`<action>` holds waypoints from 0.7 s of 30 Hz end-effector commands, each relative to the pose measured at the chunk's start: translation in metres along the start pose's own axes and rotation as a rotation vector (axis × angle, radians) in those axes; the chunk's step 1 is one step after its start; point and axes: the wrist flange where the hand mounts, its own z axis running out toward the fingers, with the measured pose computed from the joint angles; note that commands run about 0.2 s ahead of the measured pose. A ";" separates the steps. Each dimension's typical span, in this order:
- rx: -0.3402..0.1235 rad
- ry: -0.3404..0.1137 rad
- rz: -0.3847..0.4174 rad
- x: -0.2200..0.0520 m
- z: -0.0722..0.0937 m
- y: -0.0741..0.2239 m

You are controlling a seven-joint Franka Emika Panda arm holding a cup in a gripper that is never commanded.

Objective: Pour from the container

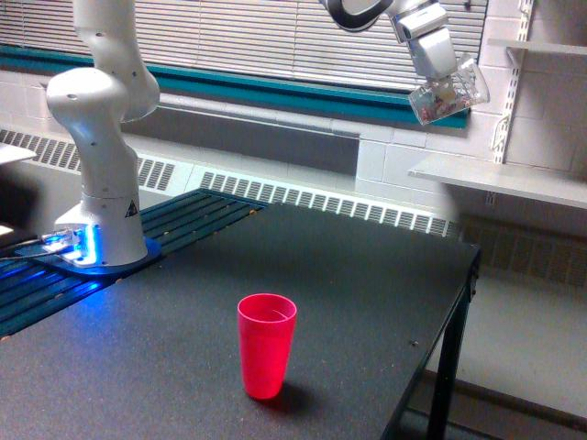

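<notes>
We are holding the container [448, 93] high at the far right of the scene, tilted well over, with small pale bits showing through its clear wall. Our gripper [438, 66] is clamping it, though how the fingers are sitting around it we cannot tell. The red cup [266, 345] is standing upright on the near part of the dark table [367, 275], well apart and down to the left. We judge we are at the carrying step; next we need the mouth above that cup before tipping further.
</notes>
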 end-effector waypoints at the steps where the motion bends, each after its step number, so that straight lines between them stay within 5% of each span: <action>1: 0.010 -0.020 -0.022 -0.016 0.004 -0.013; 14: -0.002 -0.026 0.063 -0.026 0.021 0.034; 21: -0.019 0.018 0.135 -0.021 0.005 0.086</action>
